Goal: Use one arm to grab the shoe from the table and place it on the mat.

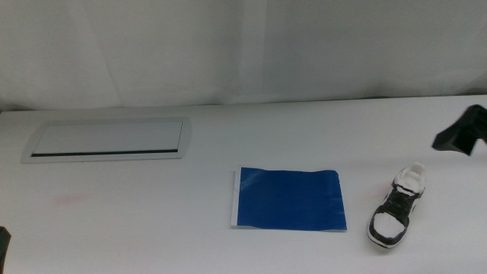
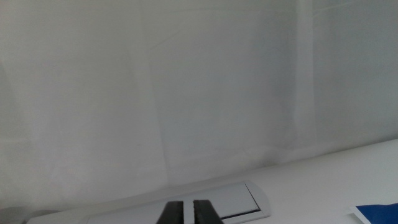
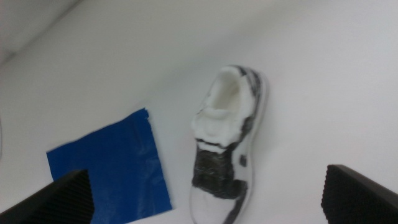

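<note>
- shoe (image 1: 399,205): small low-top sneaker, black-and-white upper, white toe cap, white sole, dark laces; white padded collar, opening facing up; sits upright on its sole on the table (image 1: 152,228), toe toward the camera side
- in the right wrist view the shoe (image 3: 225,146) lies below and between the claw's two jaws, untouched; looks soft and fabric-like at the collar, glossier on the black panels
- right gripper (image 3: 208,190): jaws spread wide, one at each bottom corner of its wrist view, holding nothing; jaw faces dark with a fine ribbed/grid texture
- in the middle view the right gripper (image 1: 463,132) hangs above the table, up and behind the shoe's heel, not touching it
- mat (image 1: 289,199): thin, flat, glossy deep-blue rectangle, narrow white strip along its far-from-claw short edge, slightly wrinkled edges; lies just beside the shoe, on the side away from the claw, small gap between them
- mat corner (image 3: 112,165) also seen under the claw's one jaw
- table: plain white, matte, flat; faint pink smudge (image 1: 70,199) well away from the claw
- pale grey rectangular panel (image 1: 108,139), metal-framed, rounded corners, far across the table from the claw
- left gripper (image 2: 188,212): jaws almost together with a thin slit, empty, facing the panel and a white backdrop; waiting
</note>
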You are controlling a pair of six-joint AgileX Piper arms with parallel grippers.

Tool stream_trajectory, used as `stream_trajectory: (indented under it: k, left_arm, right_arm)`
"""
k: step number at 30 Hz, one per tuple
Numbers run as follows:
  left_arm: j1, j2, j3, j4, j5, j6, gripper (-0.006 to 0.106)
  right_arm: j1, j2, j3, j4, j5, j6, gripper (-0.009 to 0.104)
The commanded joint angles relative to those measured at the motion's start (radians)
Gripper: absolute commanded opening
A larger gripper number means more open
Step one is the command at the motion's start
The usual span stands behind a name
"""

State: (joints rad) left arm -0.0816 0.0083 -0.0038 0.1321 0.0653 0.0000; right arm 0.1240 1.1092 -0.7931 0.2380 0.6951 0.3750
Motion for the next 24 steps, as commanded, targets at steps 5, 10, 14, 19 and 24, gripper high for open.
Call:
stream_trajectory:
  k: [5,10,14,19,24]
  left_arm:
    - [0.003,-0.04,0.041,-0.009,-0.009,-0.007,-0.003]
    - [0.003,-0.04,0.041,-0.009,-0.009,-0.007,-0.003]
    - [0.003,-0.04,0.041,-0.009,-0.009,-0.007,-0.003]
    - [0.003,-0.04,0.041,-0.009,-0.009,-0.007,-0.003]
    - [0.003,-0.04,0.041,-0.009,-0.009,-0.007,-0.003]
  right_arm:
    - [0.101,0.178,-0.071,-0.015,-0.004,0.048,0.102]
    - [0.161,0.315,-0.087,-0.124,-0.009,0.175,0.102]
    - [0.165,0.405,-0.087,-0.142,-0.028,0.201,0.102]
    - [0.165,0.491,-0.09,-0.145,-0.087,0.227,0.102]
    - [0.165,0.574,-0.123,-0.153,-0.085,0.227,0.102]
